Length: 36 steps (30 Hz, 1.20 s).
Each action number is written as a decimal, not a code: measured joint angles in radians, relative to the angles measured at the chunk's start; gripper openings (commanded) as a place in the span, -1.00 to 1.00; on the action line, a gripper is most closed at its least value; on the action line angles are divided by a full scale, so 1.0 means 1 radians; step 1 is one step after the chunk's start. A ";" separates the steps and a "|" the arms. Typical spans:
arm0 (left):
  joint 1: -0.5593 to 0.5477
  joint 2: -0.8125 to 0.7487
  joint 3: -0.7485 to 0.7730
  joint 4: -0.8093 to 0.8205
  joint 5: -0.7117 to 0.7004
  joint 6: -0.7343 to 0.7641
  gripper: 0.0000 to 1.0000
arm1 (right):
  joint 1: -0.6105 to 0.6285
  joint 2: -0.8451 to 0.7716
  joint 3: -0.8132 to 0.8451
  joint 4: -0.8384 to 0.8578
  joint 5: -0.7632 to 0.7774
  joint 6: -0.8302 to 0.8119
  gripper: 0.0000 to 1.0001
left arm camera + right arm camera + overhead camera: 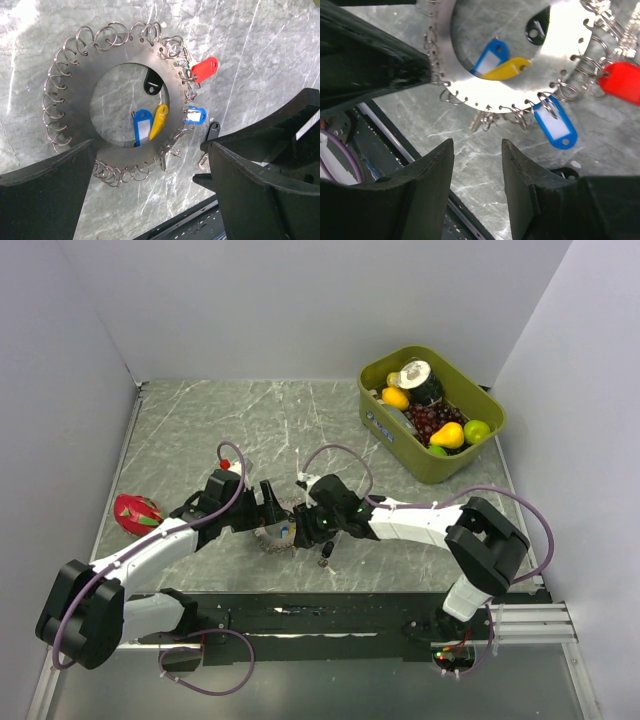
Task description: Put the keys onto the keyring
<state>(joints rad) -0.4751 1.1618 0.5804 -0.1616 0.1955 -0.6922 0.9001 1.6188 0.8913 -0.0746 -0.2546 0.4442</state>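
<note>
**Position and orientation.** The keyring [75, 125] is a flat metal annulus edged with small split rings. It is round, so it has no long axis. Its face is turned toward the left wrist camera. In the top view it sits mid-table between the two gripper heads, close to the black rail [330, 612] at the near edge.

**Keys**
- The red key [205, 69] hangs at the rim, with its long axis pointing outward, up and right.
- The blue key [142, 127] and yellow key [159, 121] hang into the central hole, roughly upright in view. The yellow one leans right.
- The black key [151, 86] sits at the hole's top edge.
- The second blue key [195, 115] points right off the rim.
- The loose black key [213, 131] lies on the table [260, 60] just beside the rim, slanting.

**Clearance.** Bare marble extends behind the ring to the back wall. The green bin [385, 425] occupies the far right corner, and a red fruit [137, 512] lies at the left edge.

**Grippers**
- The left gripper [149, 150] is spread wide, and the ring's near rim lies between its fingers. A grip on the ring cannot be confirmed.
- The right gripper [476, 150] is partly open and holds nothing.

**Markings.** The blue keys carry white inserts, and the bin has a side label. The writing on them cannot be read.
</note>
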 measured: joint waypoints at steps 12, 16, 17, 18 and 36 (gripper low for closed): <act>0.000 0.000 -0.004 0.000 0.002 0.001 0.98 | 0.017 0.094 0.068 -0.010 0.003 0.003 -0.16; 0.000 0.000 -0.004 -0.001 0.002 0.002 0.99 | 0.019 0.124 0.093 -0.029 0.010 0.003 -0.26; 0.000 0.000 -0.004 0.000 0.001 0.004 0.99 | 0.019 0.127 0.095 -0.031 0.012 0.003 -0.30; 0.000 0.000 -0.004 -0.001 0.001 0.005 0.99 | 0.019 0.129 0.096 -0.032 0.014 0.003 -0.33; 0.000 -0.001 -0.004 -0.002 0.000 0.024 0.99 | 0.021 0.164 0.182 -0.118 0.010 -0.052 -1.00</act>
<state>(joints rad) -0.4751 1.1606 0.5766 -0.1635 0.1959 -0.6685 0.9207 1.7824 1.0733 -0.1928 -0.2451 0.3923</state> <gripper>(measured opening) 0.993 0.009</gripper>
